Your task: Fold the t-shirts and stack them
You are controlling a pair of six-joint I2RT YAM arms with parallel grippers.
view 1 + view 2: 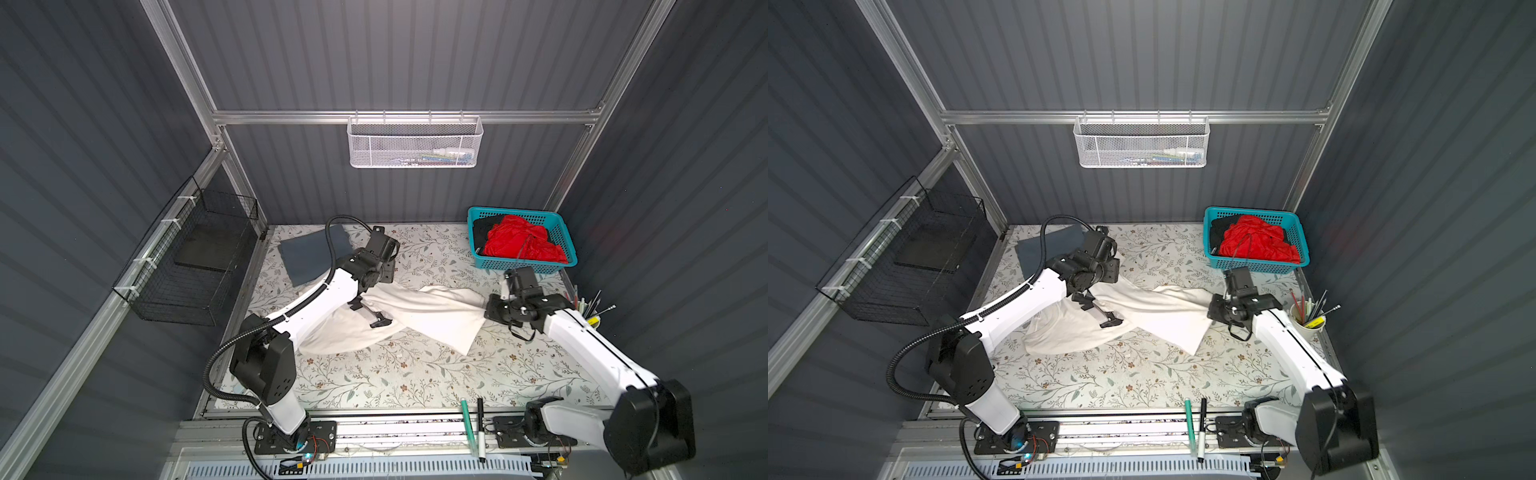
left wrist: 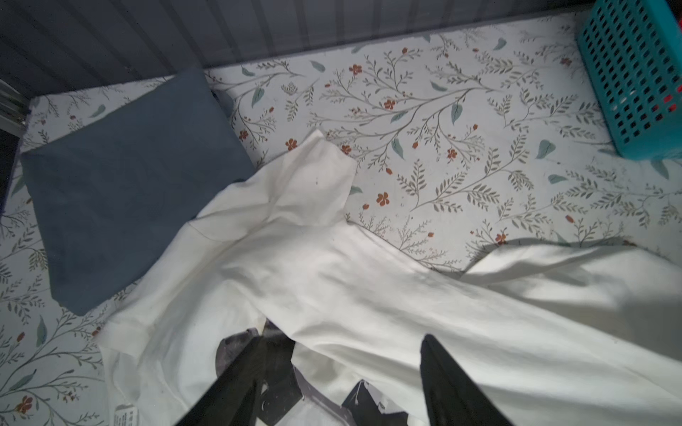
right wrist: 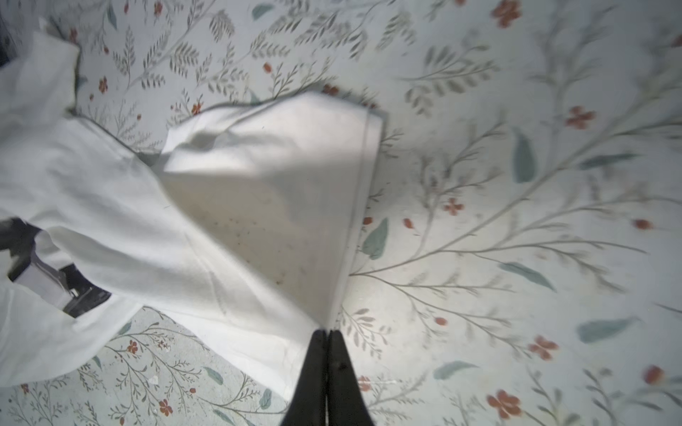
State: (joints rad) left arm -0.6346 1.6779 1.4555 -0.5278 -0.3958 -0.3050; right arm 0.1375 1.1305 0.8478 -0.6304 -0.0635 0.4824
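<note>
1. Beneath both end effectors, the floral-covered tabletop (image 1: 415, 374) carries the work.
2. Between the two end effectors lies the off-white t-shirt (image 1: 419, 307), rumpled and twisted rather than flat. The right end effector (image 3: 327, 335) has its fingers pressed together on the shirt's hem edge. The left end effector (image 2: 343, 335) stands with fingers apart right over the printed part and grips nothing. I judge the step to be spreading this shirt before its first fold. The next move calls for the left one to close on an opposite edge, so the pair can draw the cloth taut and lay it flat.
3. Beyond the right end effector, the teal basket (image 1: 552, 266) holds the red t-shirt (image 1: 519, 243) and the black t-shirt (image 1: 482, 232), both unfolded.
4. Just beyond the left end effector, the slate-grey t-shirt (image 1: 303, 259) lies folded. An off-white sleeve reaches its edge, so a hard pull might drag it.
5. Behind the right end effector, a cup of pens (image 1: 1308, 318) stands close to that arm. Two markers (image 1: 480, 428) lie well apart from both.
</note>
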